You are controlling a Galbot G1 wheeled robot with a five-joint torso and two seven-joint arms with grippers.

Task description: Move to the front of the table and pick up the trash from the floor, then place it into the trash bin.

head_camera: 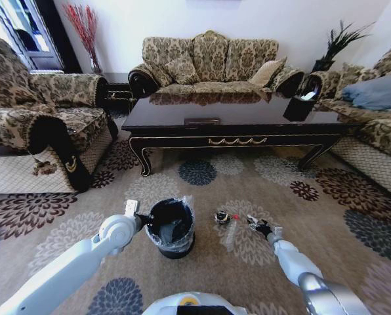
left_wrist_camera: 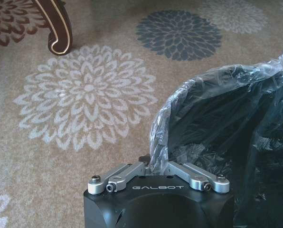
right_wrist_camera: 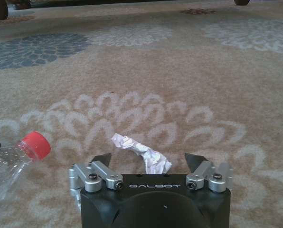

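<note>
White scrap (right_wrist_camera: pixel 142 153) between right end effector (right_wrist_camera: pixel 150 164) fingers (spread)

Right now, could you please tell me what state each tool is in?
Left tool: shut on the trash bin, gripping its lined rim.
Right tool: open, low over the carpet, a white scrap between its fingers, not yet gripped.

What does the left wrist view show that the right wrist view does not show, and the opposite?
The left wrist view alone shows the trash bin, its liner rim pinched in the left gripper, and a curved table leg. The right wrist view alone shows a white crumpled scrap lying between the open fingers of the right gripper, and a clear bottle with red cap beside it. Both share the flowered carpet.
</note>
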